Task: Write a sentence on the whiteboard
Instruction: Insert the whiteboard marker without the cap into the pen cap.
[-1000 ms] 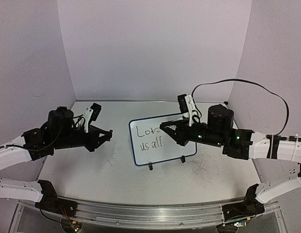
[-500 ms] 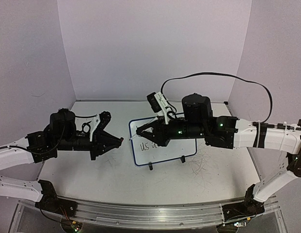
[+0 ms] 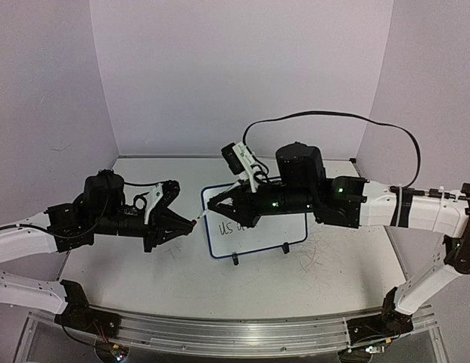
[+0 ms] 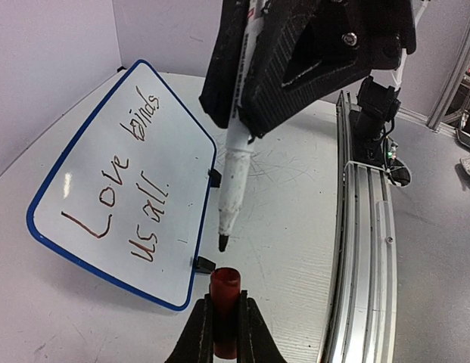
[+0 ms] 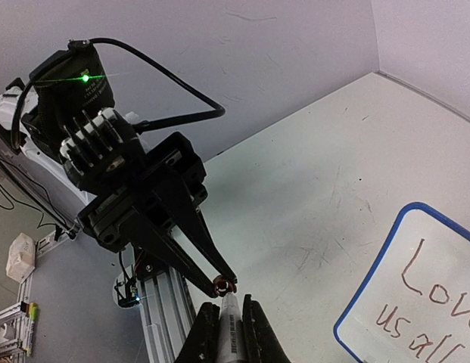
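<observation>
One whiteboard (image 3: 269, 231), sentence (image 3: 235, 226) half behind right gripper (image 3: 216, 204) in top view; that gripper tight on one marker (image 4: 233, 174), left gripper (image 3: 191, 221) tight on one red cap (image 4: 225, 291).

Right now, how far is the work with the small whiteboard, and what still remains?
Done: the blue-rimmed whiteboard already carries the handwritten sentence, "Love binds us all." In hand: the right hand grips the white marker pen, its tip pointing at the red cap pinched in the left hand, with a small gap between them. Left: probably only pushing the tip into the cap and putting the pen down.
</observation>
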You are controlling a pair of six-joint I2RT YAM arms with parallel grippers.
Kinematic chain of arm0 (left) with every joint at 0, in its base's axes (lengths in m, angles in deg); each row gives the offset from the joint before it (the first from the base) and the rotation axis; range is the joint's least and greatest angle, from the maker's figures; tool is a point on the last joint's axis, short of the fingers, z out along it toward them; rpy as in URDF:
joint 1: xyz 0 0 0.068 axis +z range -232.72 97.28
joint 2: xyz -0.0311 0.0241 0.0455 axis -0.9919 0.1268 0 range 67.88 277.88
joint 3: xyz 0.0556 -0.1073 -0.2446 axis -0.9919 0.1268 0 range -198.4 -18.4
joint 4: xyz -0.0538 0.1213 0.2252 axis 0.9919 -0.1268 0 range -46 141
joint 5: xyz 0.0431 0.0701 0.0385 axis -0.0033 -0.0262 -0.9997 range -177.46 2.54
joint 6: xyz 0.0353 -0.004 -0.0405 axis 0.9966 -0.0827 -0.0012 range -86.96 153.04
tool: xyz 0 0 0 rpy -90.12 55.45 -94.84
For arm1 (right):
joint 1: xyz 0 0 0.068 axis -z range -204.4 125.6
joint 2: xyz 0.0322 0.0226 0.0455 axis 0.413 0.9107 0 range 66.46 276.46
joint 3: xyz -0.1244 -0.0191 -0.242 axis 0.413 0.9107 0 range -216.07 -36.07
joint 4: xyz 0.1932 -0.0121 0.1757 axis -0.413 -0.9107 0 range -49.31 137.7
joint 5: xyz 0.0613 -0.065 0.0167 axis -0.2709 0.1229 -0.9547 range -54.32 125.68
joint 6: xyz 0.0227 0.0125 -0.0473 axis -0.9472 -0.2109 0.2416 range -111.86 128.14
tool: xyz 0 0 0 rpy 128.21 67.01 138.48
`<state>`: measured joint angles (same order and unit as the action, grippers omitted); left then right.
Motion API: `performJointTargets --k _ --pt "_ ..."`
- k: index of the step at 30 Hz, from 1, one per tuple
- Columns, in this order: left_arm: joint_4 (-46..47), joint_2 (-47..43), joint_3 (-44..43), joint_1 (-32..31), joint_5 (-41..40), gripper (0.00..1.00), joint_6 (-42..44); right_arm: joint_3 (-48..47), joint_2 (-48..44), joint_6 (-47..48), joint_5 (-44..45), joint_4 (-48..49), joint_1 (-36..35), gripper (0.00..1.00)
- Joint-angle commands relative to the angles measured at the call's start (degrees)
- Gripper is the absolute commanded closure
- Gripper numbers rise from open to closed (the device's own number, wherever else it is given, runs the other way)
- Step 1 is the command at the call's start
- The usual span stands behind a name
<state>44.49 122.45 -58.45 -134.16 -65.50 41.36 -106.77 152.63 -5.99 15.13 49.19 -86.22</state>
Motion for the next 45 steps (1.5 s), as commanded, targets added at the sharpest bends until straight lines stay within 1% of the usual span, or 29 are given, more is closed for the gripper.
performJointTargets --k 1,7,12,15,38,45 --pt "0.6 0.1 -2.7 -0.4 0.8 1.0 1.1 -2.9 1.5 0.9 -0.3 -0.1 -0.6 1.0" --pt "0.6 0.1 -2.8 -0.5 0.6 1.0 1.2 -3.0 2.0 0.9 -0.2 -0.1 -0.7 1.0" --pt "0.5 0.5 -2.7 -0.6 0.2 1.0 1.2 -2.0 0.0 1.4 2.9 0.1 -1.0 1.0" --pt "0.1 0.9 -2.7 -0.7 -0.5 1.0 1.5 -1.2 -1.0 1.5 2.5 0.7 -1.0 1.0" --pt "-0.3 0.2 -3.1 -1.1 -1.2 1.0 1.6 -2.3 4.5 0.8 0.0 0.7 -1.5 1.0" --pt "-0.3 0.7 -5.0 -1.1 -1.2 1.0 1.4 -4.9 8.8 0.0 -2.9 -1.4 -1.6 1.0"
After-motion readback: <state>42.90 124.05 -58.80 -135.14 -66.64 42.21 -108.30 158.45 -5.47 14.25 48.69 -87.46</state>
